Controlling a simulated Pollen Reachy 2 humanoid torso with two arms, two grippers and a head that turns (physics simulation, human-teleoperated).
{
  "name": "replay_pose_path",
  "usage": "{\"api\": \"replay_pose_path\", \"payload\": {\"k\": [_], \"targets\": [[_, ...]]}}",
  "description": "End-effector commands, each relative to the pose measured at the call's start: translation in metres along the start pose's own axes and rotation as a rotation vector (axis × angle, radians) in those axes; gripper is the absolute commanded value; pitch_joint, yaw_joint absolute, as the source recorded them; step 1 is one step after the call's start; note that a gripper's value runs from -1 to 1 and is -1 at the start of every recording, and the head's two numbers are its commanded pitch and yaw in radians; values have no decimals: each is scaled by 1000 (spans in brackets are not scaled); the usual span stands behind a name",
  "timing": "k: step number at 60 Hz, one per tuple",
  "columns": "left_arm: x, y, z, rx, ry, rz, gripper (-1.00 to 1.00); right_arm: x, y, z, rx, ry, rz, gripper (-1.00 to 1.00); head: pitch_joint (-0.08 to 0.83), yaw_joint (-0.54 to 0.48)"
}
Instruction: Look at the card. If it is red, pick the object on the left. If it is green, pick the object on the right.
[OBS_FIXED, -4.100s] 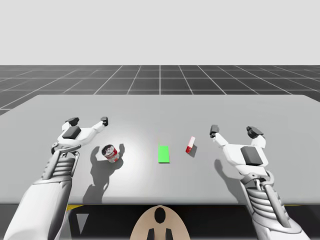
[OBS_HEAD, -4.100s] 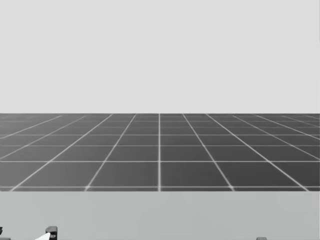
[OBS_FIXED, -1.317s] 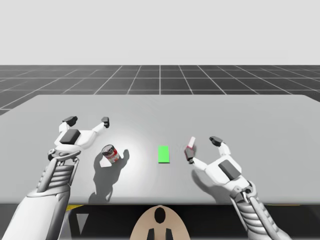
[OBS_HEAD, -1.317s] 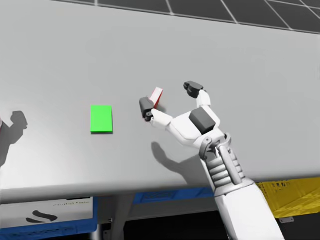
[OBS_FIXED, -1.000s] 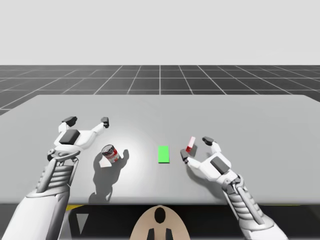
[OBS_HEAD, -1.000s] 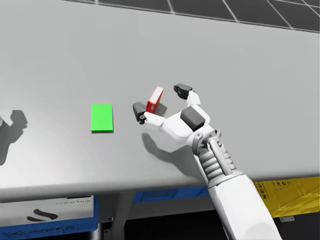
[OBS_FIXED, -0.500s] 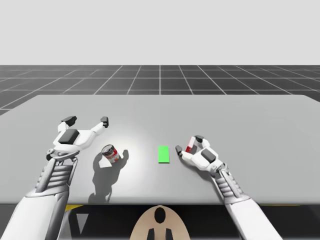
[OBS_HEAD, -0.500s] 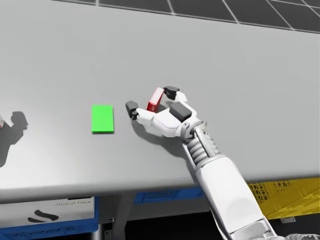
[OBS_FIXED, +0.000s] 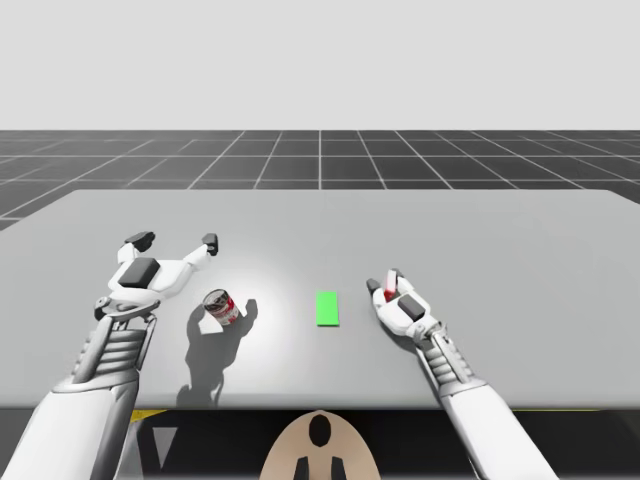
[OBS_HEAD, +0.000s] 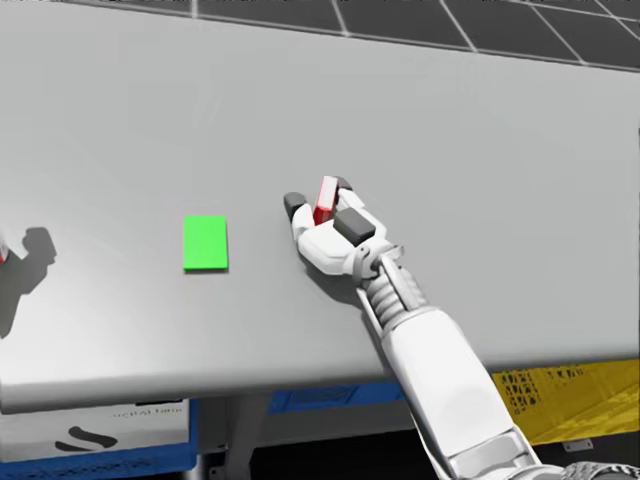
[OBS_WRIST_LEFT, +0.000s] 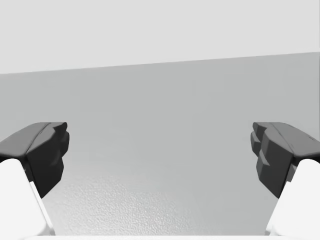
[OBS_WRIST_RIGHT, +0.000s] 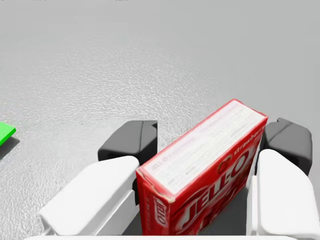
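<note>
A green card (OBS_FIXED: 327, 308) (OBS_HEAD: 205, 243) lies flat at the table's middle. Right of it stands a small red box (OBS_FIXED: 389, 291) (OBS_HEAD: 326, 201) (OBS_WRIST_RIGHT: 205, 170) on its edge. My right gripper (OBS_FIXED: 385, 283) (OBS_HEAD: 320, 197) (OBS_WRIST_RIGHT: 207, 145) is shut on it, a dark pad against each broad side. A red can (OBS_FIXED: 220, 306) stands upright left of the card. My left gripper (OBS_FIXED: 174, 241) (OBS_WRIST_LEFT: 160, 155) hangs open just behind the can, with nothing between its fingers.
The grey table (OBS_FIXED: 500, 230) stretches bare behind and to the right of the box. Its front edge (OBS_HEAD: 200, 385) runs close under my right forearm. A yellow crate (OBS_HEAD: 560, 400) sits below the table at the right.
My head has turned down to the table since the earliest frames. My right gripper has come in around the red box and its fingers have closed on it. The left arm has stayed put.
</note>
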Motion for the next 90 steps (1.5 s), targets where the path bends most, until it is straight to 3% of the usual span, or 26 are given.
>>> {"api": "replay_pose_path", "payload": {"k": [1,25,41,54,69,80,90], "targets": [[-1,0,0,-1,-1,-5,-1000,-4,-2,3,-5,6,-3,1000,719,-269],[-1,-2,0,0,0,-9,-1000,-1,-3,7,-6,-12,8,999,640,-282],[-2,-3,1,2,2,-13,-1000,-1,-2,7,-3,-23,1,1000,396,-299],[-3,-3,1,4,1,-16,-1000,8,1,9,-1,-37,-3,997,319,-319],[-3,-2,0,3,5,-13,-1000,71,1,14,-3,-167,-35,1000,299,-327],[-3,-1,-1,4,5,-12,-1000,137,-2,27,-29,-321,-13,1000,282,-326],[-3,-1,-1,3,5,-12,-1000,173,-4,40,-49,-424,15,1000,268,-324]]}}
